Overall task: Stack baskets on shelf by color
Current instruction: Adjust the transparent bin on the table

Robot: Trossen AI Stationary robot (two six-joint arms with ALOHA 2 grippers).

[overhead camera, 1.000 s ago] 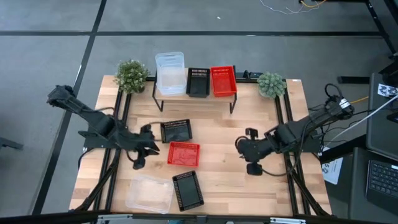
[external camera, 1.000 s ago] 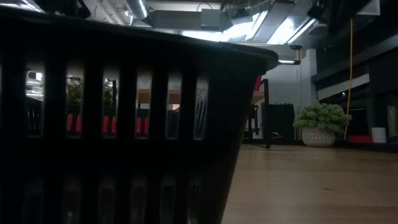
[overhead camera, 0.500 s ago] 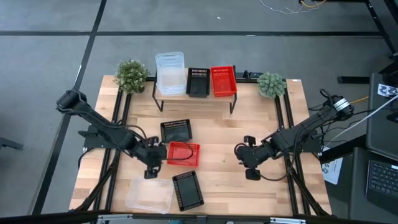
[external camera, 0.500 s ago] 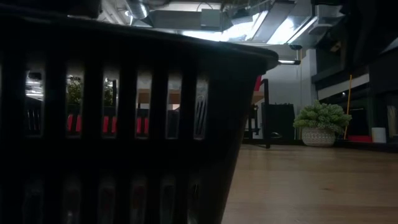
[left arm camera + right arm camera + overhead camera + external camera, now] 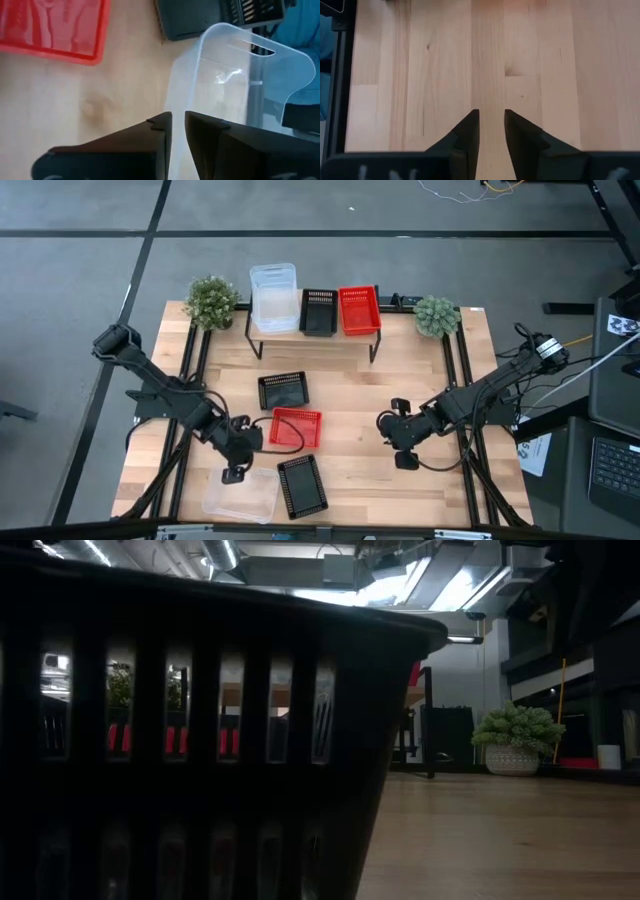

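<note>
On the table, the clear basket sits at the near edge with a black basket beside it. A red basket and a second black basket lie farther in. On the shelf stand clear, black and red baskets. My left gripper is at the clear basket's far rim, closing on it. In the left wrist view it faces the clear basket. My right gripper hovers over bare wood right of centre, open by a narrow gap. My left gripper is about to pinch the clear basket's thin side wall at its rim, one finger inside and one outside. The fingers come from above, pointing down. The basket sits flat on the table.
Two potted plants flank the shelf. In the low view, the near black basket fills most of the picture. Bare wood lies between the red basket and my right gripper.
My left gripper has travelled toward the table's near edge, from beside the far black basket, past the red basket's left end, down onto the clear basket's far rim. My right gripper has shifted slightly toward the near edge. No basket has moved.
</note>
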